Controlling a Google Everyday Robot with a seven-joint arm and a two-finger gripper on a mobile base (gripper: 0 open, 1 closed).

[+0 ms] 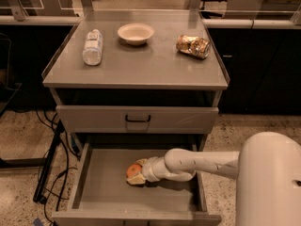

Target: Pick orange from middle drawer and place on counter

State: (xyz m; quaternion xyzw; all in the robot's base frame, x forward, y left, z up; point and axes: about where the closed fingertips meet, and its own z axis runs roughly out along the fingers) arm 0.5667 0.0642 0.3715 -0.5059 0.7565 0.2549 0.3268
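The orange lies on the floor of the open middle drawer, near its centre. My gripper reaches into the drawer from the right on a cream arm. Its fingers sit above and below the orange and are closing on it. The orange is partly covered by them and still rests low in the drawer. The grey counter is the cabinet top above.
On the counter stand a plastic bottle lying at the left, a cream bowl at the back and a gold-brown snack bag at the right. The upper drawer front is closed. Cables lie on the floor at the left.
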